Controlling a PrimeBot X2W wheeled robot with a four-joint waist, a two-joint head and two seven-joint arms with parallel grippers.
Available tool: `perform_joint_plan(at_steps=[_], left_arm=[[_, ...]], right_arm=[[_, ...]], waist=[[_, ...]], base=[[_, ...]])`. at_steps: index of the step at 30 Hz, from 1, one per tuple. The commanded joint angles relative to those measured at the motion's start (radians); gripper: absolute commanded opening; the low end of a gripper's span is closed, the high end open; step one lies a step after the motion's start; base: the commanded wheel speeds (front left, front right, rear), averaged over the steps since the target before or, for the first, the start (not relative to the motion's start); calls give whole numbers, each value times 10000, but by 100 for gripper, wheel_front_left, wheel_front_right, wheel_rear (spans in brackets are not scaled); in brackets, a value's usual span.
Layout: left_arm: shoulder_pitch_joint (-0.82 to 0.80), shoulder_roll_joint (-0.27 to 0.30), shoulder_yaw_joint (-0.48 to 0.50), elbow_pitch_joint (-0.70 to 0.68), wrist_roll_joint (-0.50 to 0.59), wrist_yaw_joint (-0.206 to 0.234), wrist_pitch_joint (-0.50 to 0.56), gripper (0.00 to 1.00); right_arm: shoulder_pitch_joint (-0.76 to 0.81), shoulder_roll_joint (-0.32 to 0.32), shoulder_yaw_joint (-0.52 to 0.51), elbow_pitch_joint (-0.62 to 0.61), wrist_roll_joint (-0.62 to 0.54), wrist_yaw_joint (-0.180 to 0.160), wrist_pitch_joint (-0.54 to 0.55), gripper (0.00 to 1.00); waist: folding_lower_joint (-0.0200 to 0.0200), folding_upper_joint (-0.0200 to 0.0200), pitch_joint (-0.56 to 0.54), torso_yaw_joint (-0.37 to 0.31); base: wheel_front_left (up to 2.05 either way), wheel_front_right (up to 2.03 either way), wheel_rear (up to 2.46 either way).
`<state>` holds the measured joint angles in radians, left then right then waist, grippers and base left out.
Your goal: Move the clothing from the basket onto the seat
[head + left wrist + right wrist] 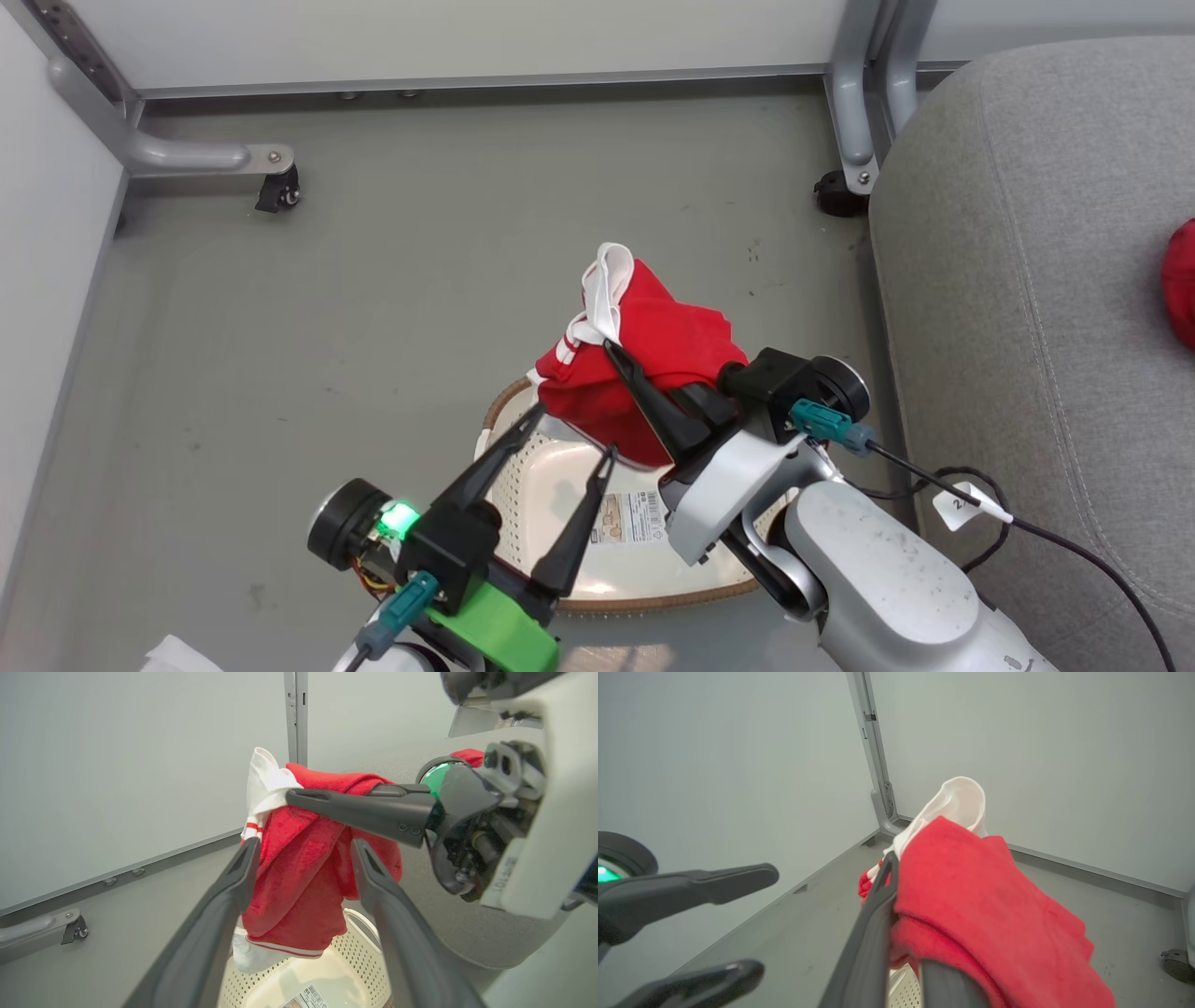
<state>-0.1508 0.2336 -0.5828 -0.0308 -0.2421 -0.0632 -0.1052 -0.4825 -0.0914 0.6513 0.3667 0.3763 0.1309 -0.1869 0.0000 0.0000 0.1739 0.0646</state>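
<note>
Nearest, the left gripper (571, 434) reaches low over the basket (653, 595), its two fingers spread wide with nothing between them. The basket's cream bottom and paper label (630, 518) lie below and just behind its fingertips. Just past those tips hangs the red garment (672, 336); whether the left tip brushes its lower edge I cannot tell. The right gripper (621, 359) has its fingers pinched together on the garment's upper folds. The cloth drapes over and under them, the white trim pokes up beyond the tips, and in the left wrist view the striped hem dangles just above the basket.

The step in hand looks to be the carry to the seat (1027, 280), which lies off to the right of the right fingers, back past that wrist. To do it well, raise the garment first so the hem clears the basket rim and the left fingertips. Then swing it right with the pinch firm, since only a bunched fold seems to be held. The left fingers are best kept apart and out of the path. A good spot to set it down is near the second red garment (1182, 285), which lies on the seat far to the right.

The right forearm rises from the lower right, wrist bent so its fingers point up and left, away from the seat. The left fingers point up and right, towards the hanging cloth
</note>
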Motion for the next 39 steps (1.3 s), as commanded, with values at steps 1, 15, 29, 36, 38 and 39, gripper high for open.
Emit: perform_joint_plan(at_steps=[1,15,29,36,38,39], left_arm=[[166,59,-73,13,73,-88,22,100],[89,341,-114,-11,-44,-44,14,100],[-230,712,-239,-350,-68,-116,381,100],[-398,793,-435,-542,-102,-170,609,100],[-482,811,-475,-606,-52,-189,663,100],[-525,831,-484,-641,-5,-186,693,100]], right_arm=[[-160,-36,-19,63,-14,-3,-87,0],[-328,15,-185,412,119,-3,-403,0],[-66,-14,-977,528,183,-3,-707,0],[121,-98,-1807,435,79,-3,-771,0],[124,-132,-2112,388,45,-3,-789,0],[102,-150,-2294,370,-2,-3,-794,0]], waist=[[0,0,7,-19],[0,0,133,-1377],[0,0,304,-4250],[0,0,614,-5039],[0,0,761,-5126],[0,0,834,-5154]], base=[[0,0,0],[0,0,0],[0,0,0],[0,0,0],[0,0,0],[0,0,0]])
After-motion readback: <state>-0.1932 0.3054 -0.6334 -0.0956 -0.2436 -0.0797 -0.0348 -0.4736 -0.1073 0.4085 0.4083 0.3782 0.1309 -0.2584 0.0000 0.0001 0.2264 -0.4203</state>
